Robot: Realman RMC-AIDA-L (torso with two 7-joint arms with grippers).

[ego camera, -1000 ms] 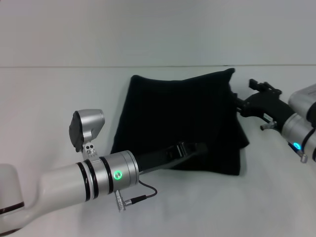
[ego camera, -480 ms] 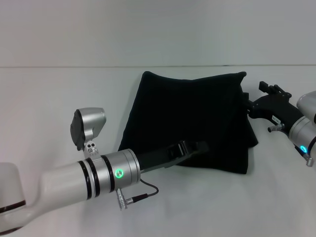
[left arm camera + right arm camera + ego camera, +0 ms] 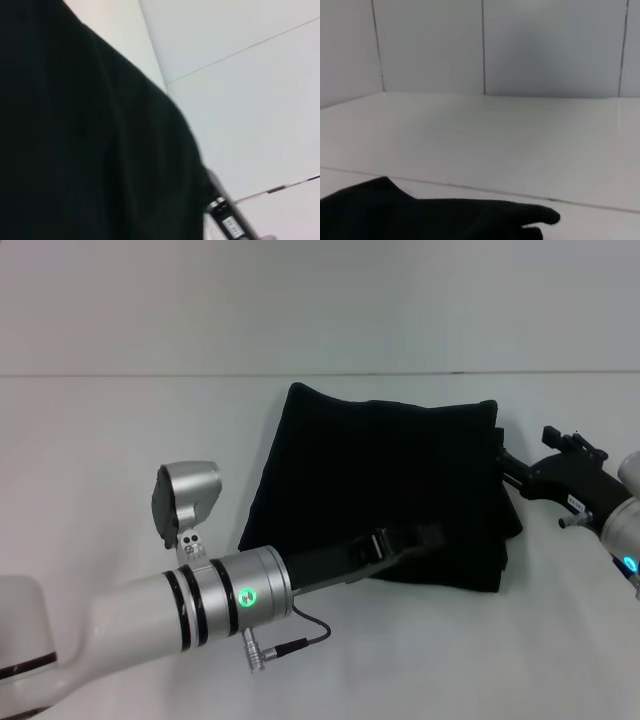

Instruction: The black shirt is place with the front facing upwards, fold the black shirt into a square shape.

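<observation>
White table (image 3: 120,440) — folded black shirt (image 3: 380,480), grippers alongside

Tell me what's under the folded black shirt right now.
Only the white table shows around the black shirt. The left pincer lies at its near edge, the right pincer at its side; the tips are hidden.

White table (image 3: 120,440) carries one thing only: the black shirt (image 3: 380,480), folded, lying toward three o'clock of centre.
</observation>
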